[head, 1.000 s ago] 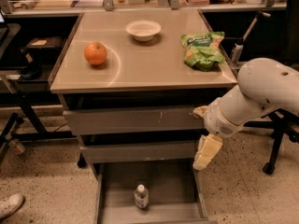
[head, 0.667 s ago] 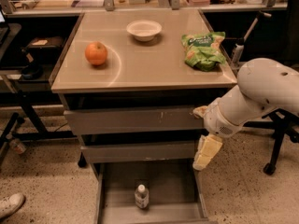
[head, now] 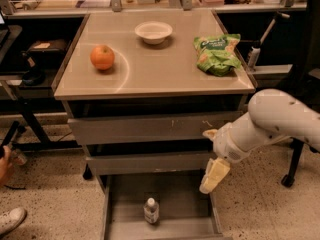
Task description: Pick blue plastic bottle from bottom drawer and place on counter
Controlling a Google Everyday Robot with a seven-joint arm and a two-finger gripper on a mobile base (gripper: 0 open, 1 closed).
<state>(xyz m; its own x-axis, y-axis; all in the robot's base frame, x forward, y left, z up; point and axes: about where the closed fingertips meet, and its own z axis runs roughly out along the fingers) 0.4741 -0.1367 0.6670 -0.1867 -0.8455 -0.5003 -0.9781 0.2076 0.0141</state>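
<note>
In the camera view the bottom drawer (head: 181,202) stands open and the blue plastic bottle (head: 151,210) is upright inside, near its front wall and untouched. Grasping, lifting and placing are all left. The claw (head: 214,172) hangs over the drawer's right edge, holding nothing; it is wide open. The counter (head: 160,71) has bare room between the apple (head: 102,57), bowl (head: 153,32) and snack bag (head: 217,53).

Lab or workshop: cluttered bench (head: 60,1), grey drawer cabinet (head: 145,129), pincer (head: 214,175) beside its bottom drawer (head: 180,199).
</note>
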